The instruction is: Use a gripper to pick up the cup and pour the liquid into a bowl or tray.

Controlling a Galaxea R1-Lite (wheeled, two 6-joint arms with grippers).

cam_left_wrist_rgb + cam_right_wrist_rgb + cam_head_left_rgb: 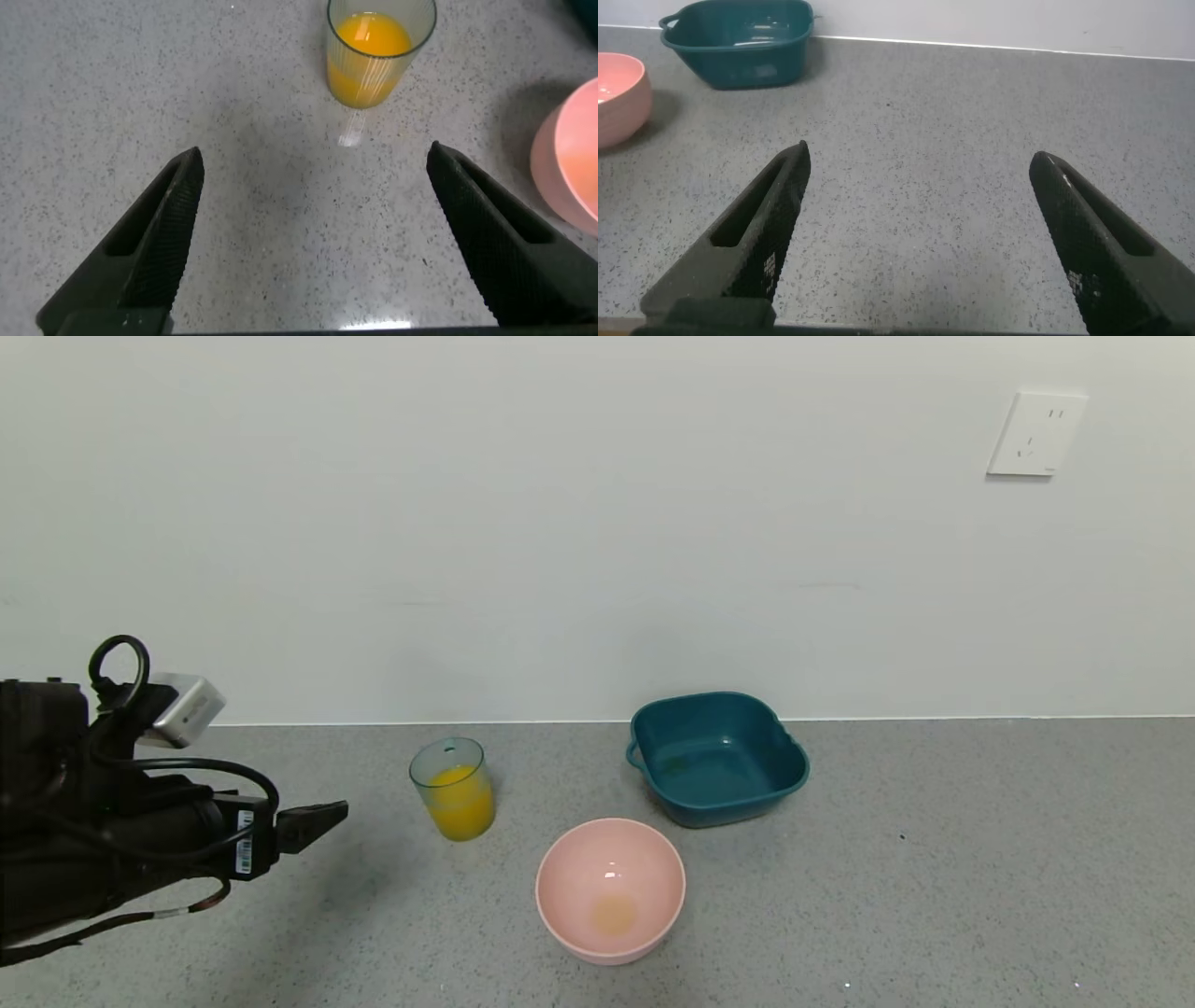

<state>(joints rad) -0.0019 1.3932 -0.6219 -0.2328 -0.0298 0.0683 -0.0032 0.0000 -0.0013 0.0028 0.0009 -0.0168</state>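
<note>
Cup point(453, 789) w/ liquid point(460, 810) upright on counter — left claw point(317, 821) nearby, fingers spread, not touching.

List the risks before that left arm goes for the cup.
The cup is over half full of liquid, so a fingertip bump from the open left gripper could tip it. The pink bowl sits close to the teal basin; a loose pour might land in the wrong one.

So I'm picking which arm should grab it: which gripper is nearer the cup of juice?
Left. The left gripper is open beside the cup, which stands just ahead of it, untouched. The right gripper is open over bare counter, past the teal basin, with no cup before it.
</note>
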